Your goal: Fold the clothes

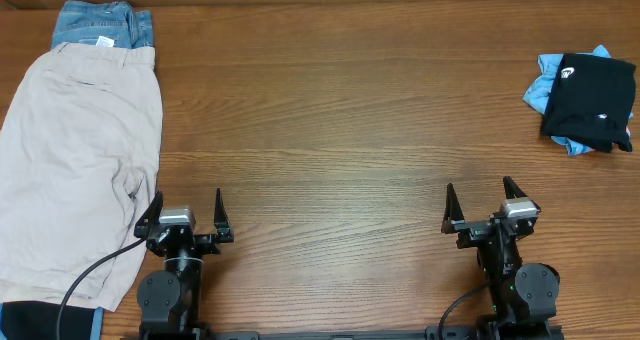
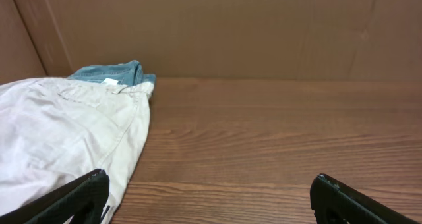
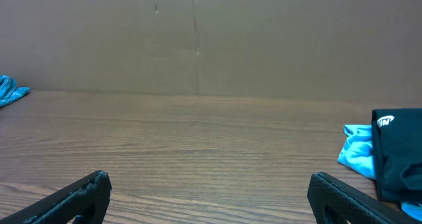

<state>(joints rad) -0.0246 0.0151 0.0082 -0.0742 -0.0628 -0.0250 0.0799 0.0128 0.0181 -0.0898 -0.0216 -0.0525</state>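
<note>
Beige shorts (image 1: 75,170) lie spread flat at the table's left edge, over blue denim (image 1: 100,24) at the far left corner; both show in the left wrist view, the shorts (image 2: 59,132) and the denim (image 2: 112,72). A folded black T-shirt (image 1: 592,100) with a small white logo lies on a light-blue tee (image 1: 545,85) at the far right, also in the right wrist view (image 3: 399,158). My left gripper (image 1: 187,215) is open and empty beside the shorts' right edge. My right gripper (image 1: 482,202) is open and empty, well in front of the black T-shirt.
A brown cardboard wall (image 2: 264,26) stands along the table's far edge. A dark garment edge with a blue strip (image 1: 40,320) lies under the shorts at the near left corner. A bit of blue cloth (image 3: 10,89) shows far left in the right wrist view.
</note>
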